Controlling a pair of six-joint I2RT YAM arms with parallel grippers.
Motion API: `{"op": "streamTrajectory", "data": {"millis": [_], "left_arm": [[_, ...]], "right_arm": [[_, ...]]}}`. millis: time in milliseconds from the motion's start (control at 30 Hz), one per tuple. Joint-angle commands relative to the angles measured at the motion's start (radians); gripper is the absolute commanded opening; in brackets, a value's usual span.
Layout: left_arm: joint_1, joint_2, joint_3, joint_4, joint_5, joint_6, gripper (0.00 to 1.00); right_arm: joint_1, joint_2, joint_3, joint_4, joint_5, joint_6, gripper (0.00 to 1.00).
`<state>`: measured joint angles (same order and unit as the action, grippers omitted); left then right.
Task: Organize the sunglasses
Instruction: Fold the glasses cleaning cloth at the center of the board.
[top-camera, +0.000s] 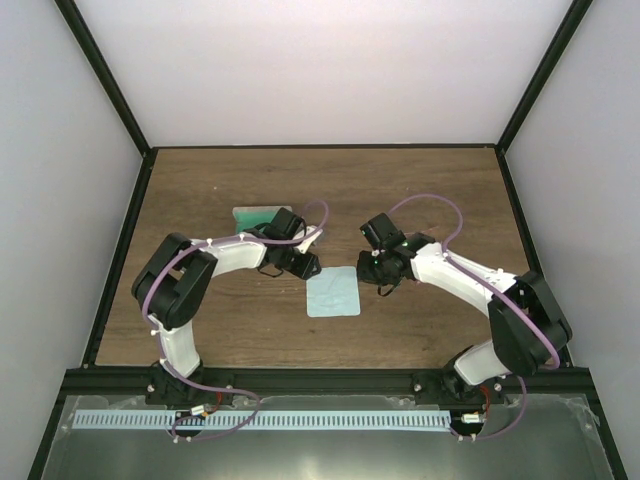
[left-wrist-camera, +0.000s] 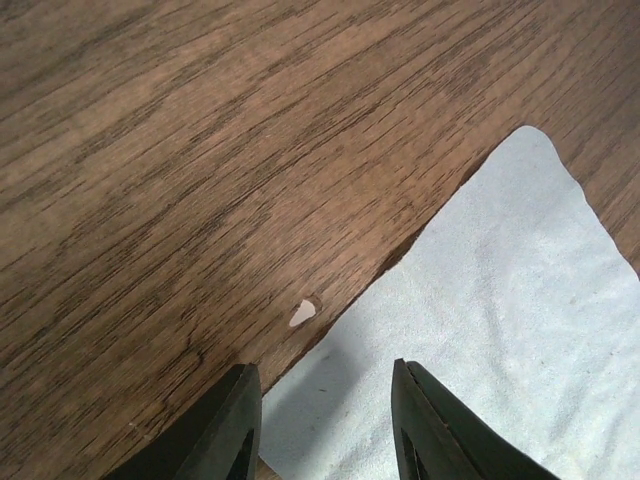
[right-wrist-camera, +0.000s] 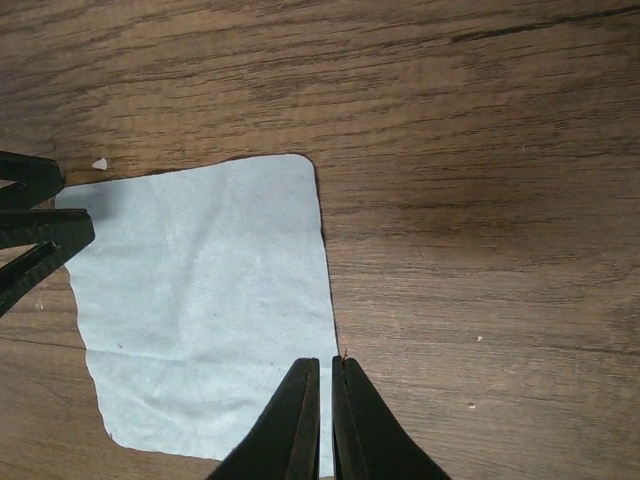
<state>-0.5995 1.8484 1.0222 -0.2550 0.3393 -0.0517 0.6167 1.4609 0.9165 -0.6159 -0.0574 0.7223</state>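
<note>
Left claw (left-wrist-camera: 322, 400) is spread over the blue cloth's (right-wrist-camera: 200, 290) corner. Right claw (right-wrist-camera: 325, 368) is pressed together, empty, at its edge.

Cloth (top-camera: 332, 292) on table (top-camera: 420, 190); case (top-camera: 248, 214) behind it, leftward.

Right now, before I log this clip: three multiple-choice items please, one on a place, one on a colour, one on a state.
1. Where does the cloth lie? A. between the left gripper and the right gripper B. at the table's far edge C. beside the left arm's base
2. The cloth's colour? A. pink B. light blue C. grey
3. The left gripper is: A. open B. shut C. out of view
Answers: 1 A, the top view shows it between them; 2 B, pale blue in every view; 3 A, a wide gap parts its fingers.
</note>
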Motion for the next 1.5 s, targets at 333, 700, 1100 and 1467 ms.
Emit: {"op": "streamTrajectory", "data": {"millis": [333,700,1100,1467], "left_arm": [[0.03,0.026,-0.065,-0.1,-0.114,-0.047,0.41],[0.03,-0.078,-0.086,-0.105,-0.106,-0.04,0.46],[-0.045,-0.02,-0.083,-0.071,-0.036,-0.028,0.39],[-0.04,0.012,-0.075,-0.082,-0.13,-0.034,0.42]], "right_arm": [[-0.006,-0.008,-0.005,0.023,-0.016,-0.006,0.06],[-0.006,-0.009,-0.023,0.034,-0.028,-0.012,0.06],[-0.006,-0.011,-0.034,0.032,-0.03,-0.027,0.06],[-0.006,-0.002,-0.028,0.03,-0.037,-0.04,0.06]]}}
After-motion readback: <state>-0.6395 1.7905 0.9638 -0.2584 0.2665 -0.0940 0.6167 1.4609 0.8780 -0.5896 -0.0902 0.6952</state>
